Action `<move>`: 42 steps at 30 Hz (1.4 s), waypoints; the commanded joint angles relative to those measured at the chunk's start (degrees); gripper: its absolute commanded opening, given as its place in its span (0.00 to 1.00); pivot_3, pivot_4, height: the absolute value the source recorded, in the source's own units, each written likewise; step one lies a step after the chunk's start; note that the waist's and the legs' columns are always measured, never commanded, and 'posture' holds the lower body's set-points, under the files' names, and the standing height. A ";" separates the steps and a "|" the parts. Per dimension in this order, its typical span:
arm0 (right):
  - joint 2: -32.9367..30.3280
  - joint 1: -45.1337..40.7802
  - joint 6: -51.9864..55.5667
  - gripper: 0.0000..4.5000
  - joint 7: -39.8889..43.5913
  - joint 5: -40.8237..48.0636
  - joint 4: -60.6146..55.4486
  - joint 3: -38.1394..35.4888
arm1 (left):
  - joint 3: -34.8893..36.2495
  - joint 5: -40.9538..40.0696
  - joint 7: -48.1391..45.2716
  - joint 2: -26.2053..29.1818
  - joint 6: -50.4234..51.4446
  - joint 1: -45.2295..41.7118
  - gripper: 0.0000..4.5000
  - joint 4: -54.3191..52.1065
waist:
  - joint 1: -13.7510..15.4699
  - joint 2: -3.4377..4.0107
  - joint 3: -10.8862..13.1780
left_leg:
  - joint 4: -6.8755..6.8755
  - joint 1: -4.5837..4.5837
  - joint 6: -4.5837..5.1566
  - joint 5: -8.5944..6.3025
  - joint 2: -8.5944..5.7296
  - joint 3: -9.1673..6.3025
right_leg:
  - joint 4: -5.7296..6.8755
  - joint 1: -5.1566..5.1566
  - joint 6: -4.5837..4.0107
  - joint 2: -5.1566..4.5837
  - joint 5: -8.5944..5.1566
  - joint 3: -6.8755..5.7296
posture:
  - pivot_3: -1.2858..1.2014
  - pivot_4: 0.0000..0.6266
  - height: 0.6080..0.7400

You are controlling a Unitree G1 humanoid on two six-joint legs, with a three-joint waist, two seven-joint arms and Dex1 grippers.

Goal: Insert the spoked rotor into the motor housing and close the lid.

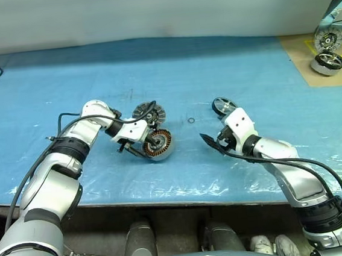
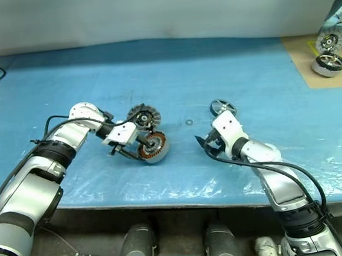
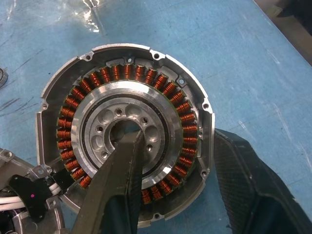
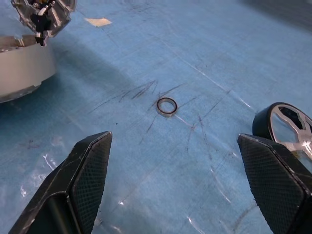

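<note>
From the head views, my left gripper (image 1: 141,144) held the housing (image 1: 159,145) tipped up on its edge on the blue table (image 1: 172,73), windings facing me. The lid (image 1: 149,112) sat just behind it, also tilted. My right gripper (image 1: 216,142) hung over bare table, jaws wide apart and empty, with the rotor (image 1: 223,106) lying just beyond that wrist. A small ring (image 1: 191,120) lay loose between the lid and the rotor. I judged the tilt the main worry: a housing propped like that could roll or flop face-down if my hold slackened.

In the left wrist view, one finger (image 3: 114,187) reached into the pale hub of the housing (image 3: 122,73) and the other finger (image 3: 248,185) sat outside the rim, so the gripper was clamped across the ring of copper coils. A squeeze or twist there could have scraped the windings, and a finger in the hub would block the rotor going in.

In the right wrist view, my two fingers (image 4: 85,187) stood far apart around empty table, the ring (image 4: 166,106) ahead between them, the rotor (image 4: 287,126) off beside one fingertip, the housing's wall (image 4: 22,70) farther off. Closing straight ahead would have caught the ring, not the rotor; I thought the ring could also get nudged under a part and stop the lid seating.
</note>
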 commanded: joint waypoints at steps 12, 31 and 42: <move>0.22 0.77 -0.71 0.96 0.91 1.16 -2.40 -0.43 | 3.05 -14.54 -0.41 7.99 11.87 1.87 0.76 -20.20 | -0.19 0.00 0.01 | 0.03 -0.16 -0.01 0.00 0.01 -0.01 | 0.03 -0.19 0.01 0.02 0.01 0.00 | 0.52 0.24 1.00; 15.70 -18.17 -15.30 0.96 -7.70 -5.94 33.73 3.46 | 28.07 -29.97 24.87 -0.37 42.35 39.44 0.76 -43.51 | -1.83 0.15 -0.02 | 0.94 -0.79 0.02 0.01 0.10 0.04 | 0.89 -0.83 -0.11 0.15 -0.02 0.06 | 0.52 0.24 1.00; 16.76 -20.74 -17.78 0.96 -5.37 -3.69 42.87 0.06 | 32.29 -28.57 26.21 -2.49 37.26 44.92 0.76 -45.37 | -1.80 0.15 -0.02 | 0.98 -0.64 0.12 0.07 0.15 0.06 | 0.90 -0.70 -0.18 0.03 -0.06 0.08 | 0.52 0.24 1.00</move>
